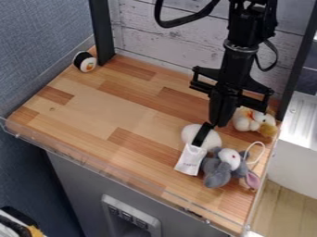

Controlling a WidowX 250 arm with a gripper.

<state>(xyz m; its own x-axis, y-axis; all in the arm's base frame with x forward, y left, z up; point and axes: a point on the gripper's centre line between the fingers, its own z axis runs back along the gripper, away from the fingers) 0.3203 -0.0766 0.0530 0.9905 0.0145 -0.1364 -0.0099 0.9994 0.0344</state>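
Note:
The black gripper (pixel 218 119) hangs down at the right of the table, its tip just above a white rounded plush part (pixel 212 139). A short black strip (pixel 201 134) runs from beside the gripper's tip down to a white tag (pixel 189 160); whether the gripper holds the strip is unclear. Right of the tag lies a grey plush toy (pixel 217 171) with a white face, a pink ear and a white loop of cord (pixel 263 148). Behind it, right of the gripper, lies a white and tan plush toy (pixel 248 120).
A black and white sushi-like toy (pixel 86 62) sits at the table's far left corner, near a black post (pixel 102 31). The wooden table (pixel 93 106) has a clear raised edge (pixel 80 159) along its front. A white panelled wall (pixel 161 34) stands behind.

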